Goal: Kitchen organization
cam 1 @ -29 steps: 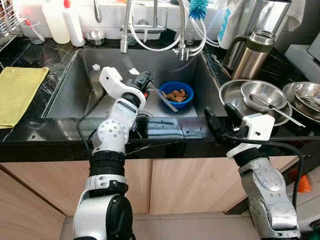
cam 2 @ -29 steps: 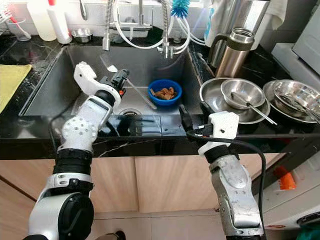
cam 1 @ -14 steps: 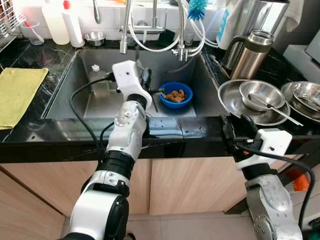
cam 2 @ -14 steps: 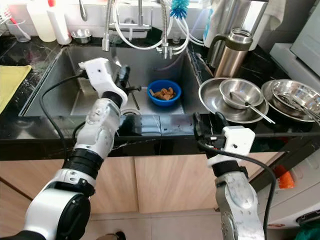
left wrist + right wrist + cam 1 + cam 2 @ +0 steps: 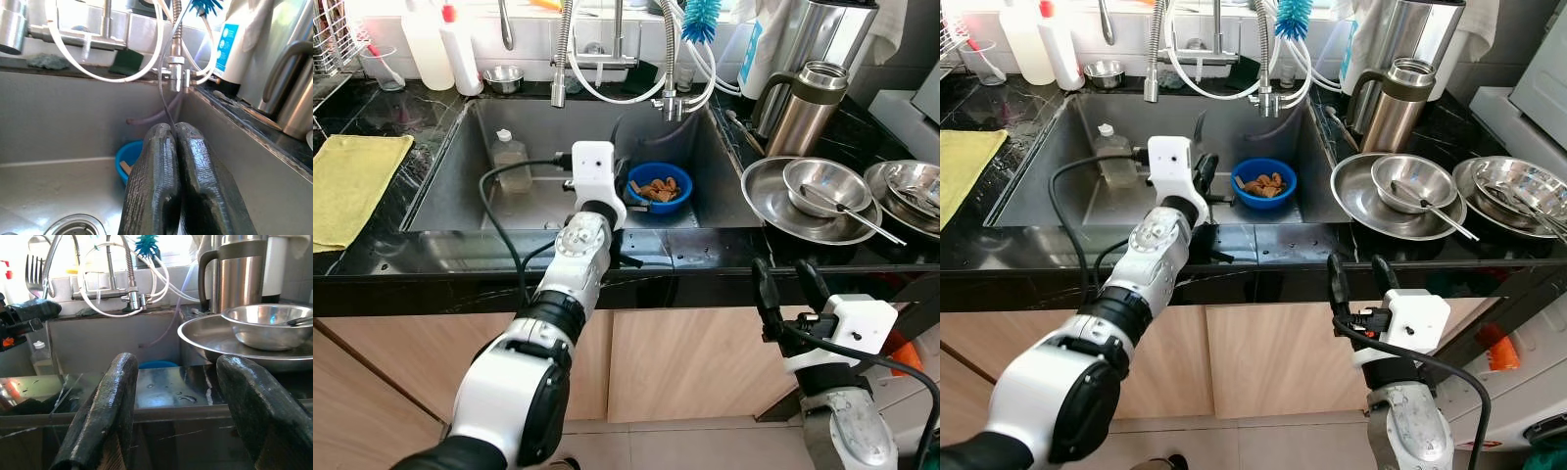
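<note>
My left gripper (image 5: 616, 168) reaches into the steel sink (image 5: 450, 157) just left of a blue bowl (image 5: 658, 188) that holds brown food scraps. It is shut on a thin metal fork (image 5: 618, 137) that stands upright from its fingers. In the left wrist view the fingers (image 5: 156, 161) press together with the fork's edge rising between them. The fork's tines (image 5: 32, 267) appear in the right wrist view. My right gripper (image 5: 781, 284) hangs open and holds nothing, at the counter's front edge, slightly above the height of its top.
A small bottle (image 5: 512, 162) stands in the sink's left half. Stacked steel bowls (image 5: 827, 186) and a steel jug (image 5: 808, 103) crowd the right counter. A yellow cloth (image 5: 352, 186) lies on the left counter. Faucet hoses (image 5: 607, 83) hang over the back of the sink.
My left gripper has swung the fork from lying across the sink to standing upright beside the blue bowl. My right gripper has drawn back and slightly down, staying above the counter top's height.
</note>
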Robot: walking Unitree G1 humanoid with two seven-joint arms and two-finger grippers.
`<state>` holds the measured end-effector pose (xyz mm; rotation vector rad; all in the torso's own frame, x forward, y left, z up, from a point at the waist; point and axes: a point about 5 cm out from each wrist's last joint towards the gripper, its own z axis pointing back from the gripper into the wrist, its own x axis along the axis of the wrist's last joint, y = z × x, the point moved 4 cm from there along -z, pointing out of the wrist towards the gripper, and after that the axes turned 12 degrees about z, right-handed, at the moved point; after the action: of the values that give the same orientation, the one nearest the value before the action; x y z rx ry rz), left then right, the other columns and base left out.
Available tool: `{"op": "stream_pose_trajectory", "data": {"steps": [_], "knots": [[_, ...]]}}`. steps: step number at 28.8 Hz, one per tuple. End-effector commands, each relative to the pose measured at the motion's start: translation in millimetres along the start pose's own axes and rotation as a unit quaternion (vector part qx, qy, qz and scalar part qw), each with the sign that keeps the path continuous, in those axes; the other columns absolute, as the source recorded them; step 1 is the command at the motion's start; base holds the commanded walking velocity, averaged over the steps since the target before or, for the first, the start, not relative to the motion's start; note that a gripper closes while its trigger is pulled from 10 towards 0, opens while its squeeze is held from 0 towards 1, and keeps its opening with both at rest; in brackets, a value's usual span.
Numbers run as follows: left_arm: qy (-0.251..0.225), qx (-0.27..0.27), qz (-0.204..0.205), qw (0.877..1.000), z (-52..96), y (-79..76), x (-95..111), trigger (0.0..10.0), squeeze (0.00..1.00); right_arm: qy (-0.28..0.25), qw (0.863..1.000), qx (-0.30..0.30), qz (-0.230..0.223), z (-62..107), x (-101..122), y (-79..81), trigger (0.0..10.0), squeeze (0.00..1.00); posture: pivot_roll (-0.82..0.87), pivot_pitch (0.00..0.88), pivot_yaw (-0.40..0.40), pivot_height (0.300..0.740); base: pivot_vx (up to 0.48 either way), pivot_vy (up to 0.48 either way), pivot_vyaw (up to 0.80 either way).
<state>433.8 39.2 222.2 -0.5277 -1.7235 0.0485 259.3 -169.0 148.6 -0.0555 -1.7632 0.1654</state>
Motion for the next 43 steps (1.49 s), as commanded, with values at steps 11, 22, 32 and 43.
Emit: {"op": "stream_pose_trajectory", "data": {"steps": [11,22,32,43], "knots": [[0.036,-0.013,-0.039,0.999,0.7,-2.5,-15.2,10.0,0.13,-0.015,1.000,-0.005,0.005,0.4,9.2,-1.4,10.0,0.00,0.04,0.094,-0.019,0.740,0.000,0.000,0.00],[0.039,-0.014,-0.048,0.998,2.4,-1.7,-19.0,10.0,1.00,-0.017,1.000,0.000,0.006,-4.0,9.6,0.2,10.0,0.00,0.04,0.101,-0.022,0.740,0.000,0.000,0.00],[0.036,-0.015,-0.049,0.998,2.0,-3.5,-18.3,10.0,0.00,-0.016,1.000,0.001,0.007,-6.5,8.9,0.4,10.0,0.00,0.04,0.100,-0.019,0.740,0.000,0.000,0.00],[-0.046,-0.026,-0.054,0.997,-2.5,2.4,19.1,10.0,0.00,-0.020,1.000,-0.004,0.013,-13.2,11.1,-1.5,10.0,0.00,0.05,0.097,-0.020,0.740,0.000,0.000,0.00]]}}
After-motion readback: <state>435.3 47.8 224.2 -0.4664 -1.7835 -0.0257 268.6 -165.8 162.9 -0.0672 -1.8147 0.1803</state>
